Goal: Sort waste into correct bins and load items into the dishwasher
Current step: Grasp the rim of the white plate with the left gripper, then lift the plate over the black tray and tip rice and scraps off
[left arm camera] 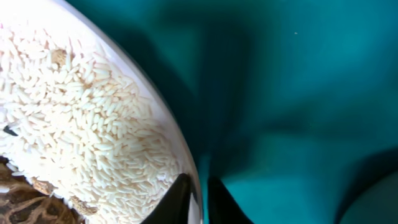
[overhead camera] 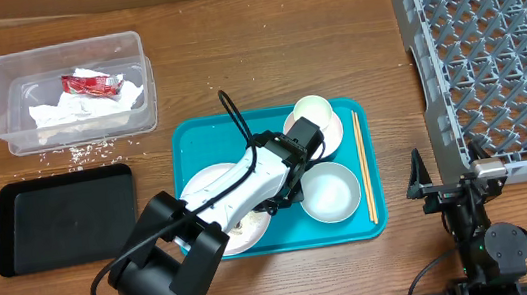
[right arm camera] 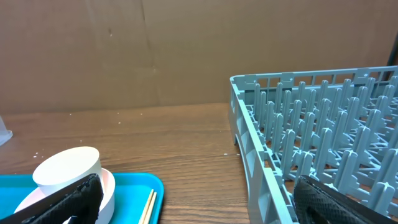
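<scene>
Currently the left gripper (left arm camera: 198, 202) is nearly closed, its two fingertips pinching the right rim of the white plate (overhead camera: 200, 187). The plate lies on the left half of the teal tray (overhead camera: 192, 141), mid-worktop toward the near edge, and carries white rice (left arm camera: 93, 137) and a brown scrap (left arm camera: 18, 199). On the same tray are a white cup (overhead camera: 313, 111), a white bowl (overhead camera: 331, 191) and chopsticks (overhead camera: 363, 165) along its right side. The right gripper (right arm camera: 196, 183) hangs wide open and empty at the near right corner, beside the grey dish rack (overhead camera: 493, 49). At the far left corner the clear tub (overhead camera: 6, 98) holds a red wrapper (overhead camera: 90, 84) and napkins (overhead camera: 63, 114). The black tray (overhead camera: 12, 229) sits below it.
</scene>
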You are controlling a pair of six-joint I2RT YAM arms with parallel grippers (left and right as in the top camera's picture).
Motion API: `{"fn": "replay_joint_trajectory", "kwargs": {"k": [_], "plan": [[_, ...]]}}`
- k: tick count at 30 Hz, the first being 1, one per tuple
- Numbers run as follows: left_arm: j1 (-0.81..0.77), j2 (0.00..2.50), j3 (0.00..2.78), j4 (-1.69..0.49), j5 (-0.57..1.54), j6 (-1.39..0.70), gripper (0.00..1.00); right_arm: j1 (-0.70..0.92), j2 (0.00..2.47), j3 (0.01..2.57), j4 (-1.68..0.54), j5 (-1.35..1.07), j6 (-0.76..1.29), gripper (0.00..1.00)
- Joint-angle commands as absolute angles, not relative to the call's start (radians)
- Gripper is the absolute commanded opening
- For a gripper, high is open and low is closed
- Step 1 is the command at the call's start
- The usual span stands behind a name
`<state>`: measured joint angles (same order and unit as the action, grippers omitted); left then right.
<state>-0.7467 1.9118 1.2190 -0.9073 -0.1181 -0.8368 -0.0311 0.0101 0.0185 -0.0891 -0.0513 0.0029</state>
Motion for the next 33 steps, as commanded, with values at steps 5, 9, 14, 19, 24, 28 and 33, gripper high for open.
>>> {"fn": "replay_joint_trajectory", "kwargs": {"k": [5, 9, 14, 19, 24, 28, 33], "plan": [[-0.753, 1.909, 1.217, -0.93, -0.138, -0.842, 0.04, -0.028, 0.003, 0.008, -0.081, -0.046, -0.001, 1.0], [-0.753, 1.909, 1.252, -0.991, -0.151, -0.842, 0.04, -0.028, 0.003, 0.008, -0.081, -0.046, -0.001, 1.0], [-0.753, 1.909, 1.335, -1.099, -0.21, -0.842, 0.04, -0.028, 0.003, 0.008, -0.081, -0.046, -0.001, 1.0], [-0.752, 1.909, 1.439, -1.196, -0.251, -0.842, 0.04, -0.028, 0.003, 0.008, -0.081, -0.046, -0.001, 1.0], [-0.752, 1.909, 1.518, -1.256, -0.267, -0.842, 0.04, -0.028, 0.003, 0.008, -0.081, -0.046, -0.001, 1.0], [-0.739, 1.909, 1.584, -1.308, -0.276, -0.842, 0.04, -0.028, 0.003, 0.008, -0.081, -0.046, -0.001, 1.0], [-0.668, 1.909, 1.677, -1.39, -0.281, -0.842, 0.04, -0.028, 0.003, 0.008, -0.081, -0.046, -0.001, 1.0]]}}
